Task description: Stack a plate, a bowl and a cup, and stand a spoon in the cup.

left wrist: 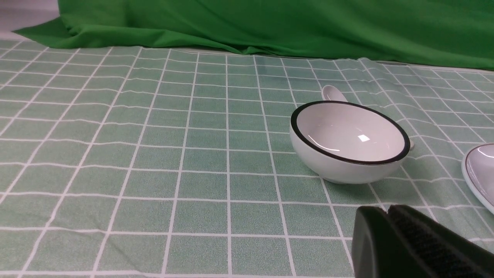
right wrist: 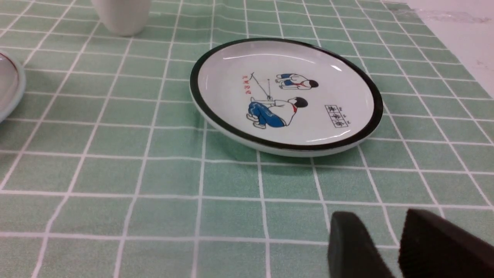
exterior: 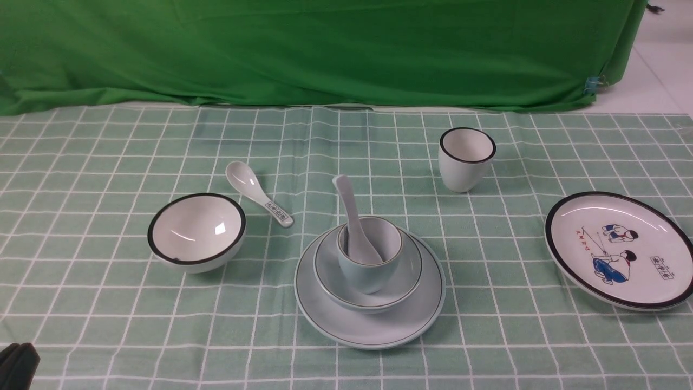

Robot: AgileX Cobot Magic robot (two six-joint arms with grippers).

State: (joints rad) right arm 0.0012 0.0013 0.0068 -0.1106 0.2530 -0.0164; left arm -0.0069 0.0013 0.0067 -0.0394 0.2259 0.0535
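The pale blue plate (exterior: 373,319) sits at the table's front middle. The shallow bowl (exterior: 403,281) rests on it, and the pale blue cup (exterior: 370,269) stands in the bowl. The plain white spoon (exterior: 353,222) stands in the cup, its handle leaning up and to the left. The plate's edge also shows in the left wrist view (left wrist: 476,177) and in the right wrist view (right wrist: 9,88). My left gripper (left wrist: 387,210) is shut and empty, low at the front left corner (exterior: 16,363). My right gripper (right wrist: 380,218) is slightly open and empty, near the cartoon plate.
A black-rimmed white bowl (exterior: 196,230) sits left of the stack, and a spoon with a patterned handle (exterior: 260,194) lies behind it. A black-rimmed white cup (exterior: 465,158) stands at the back right. A cartoon plate (exterior: 620,249) lies at the right. A green backdrop (exterior: 325,49) hangs behind.
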